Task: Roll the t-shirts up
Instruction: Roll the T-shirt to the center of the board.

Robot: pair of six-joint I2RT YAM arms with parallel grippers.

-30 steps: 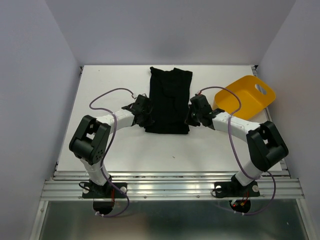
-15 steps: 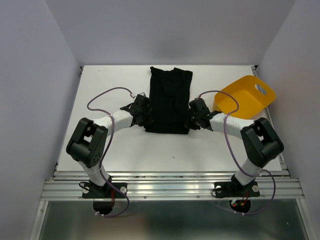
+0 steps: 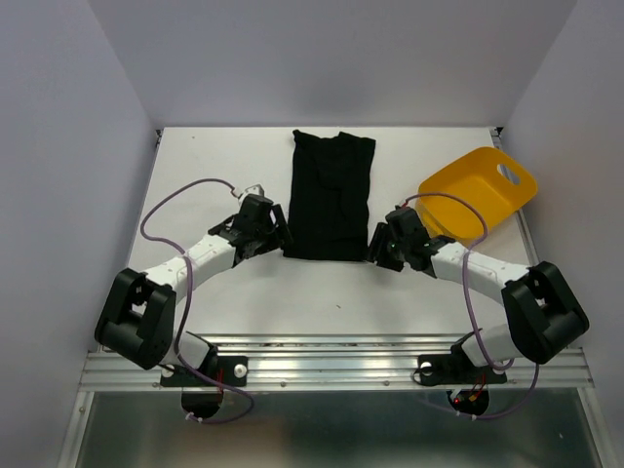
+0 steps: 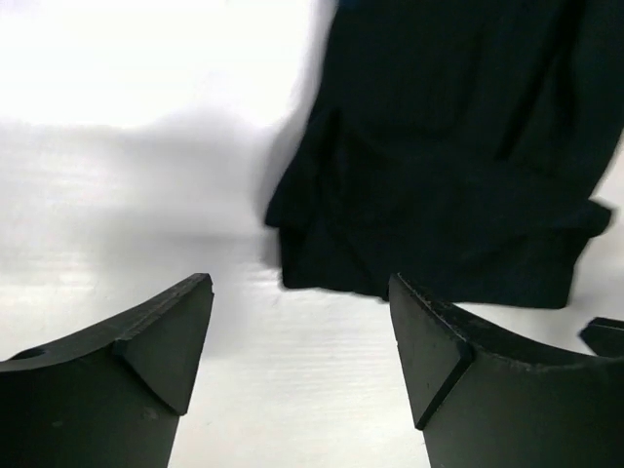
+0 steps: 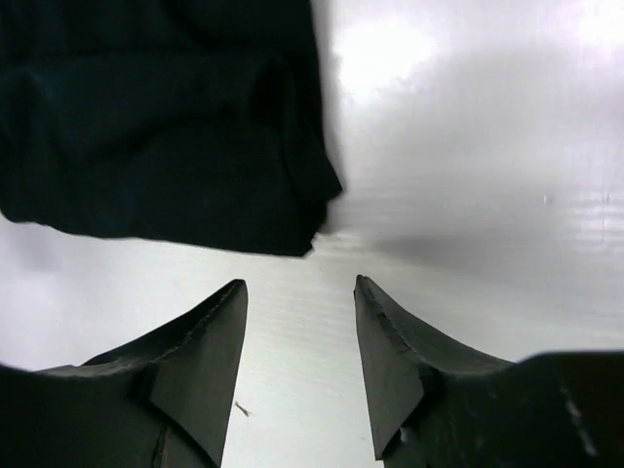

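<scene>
Black cotton, folded into a long narrow strip, is how we find the t-shirt. It lies flat on the white counter, running from the far edge back toward the arms, and its near hem ends about level with the two claws.

The left claw sits low, just beside the shirt's near left corner. From its wrist camera we see both fingers spread wide with only bare counter between them. The shirt's corner lies a little ahead of the gap and off toward the right-hand finger, not touching either one. This claw is released and grips nothing.

The right claw mirrors it at the near right corner (its gap looks narrower than the left one's). In its own wrist view the fingers stand apart over plain white counter. The folded corner of the shirt lies straight ahead of the opening, clear of both tips. This claw too is released and holds nothing.

So the shirt rests between the two claws, free of both, with each one near a hem corner.

Off to the right, well apart from the shirt, a yellow tub sits by the counter's edge.
</scene>
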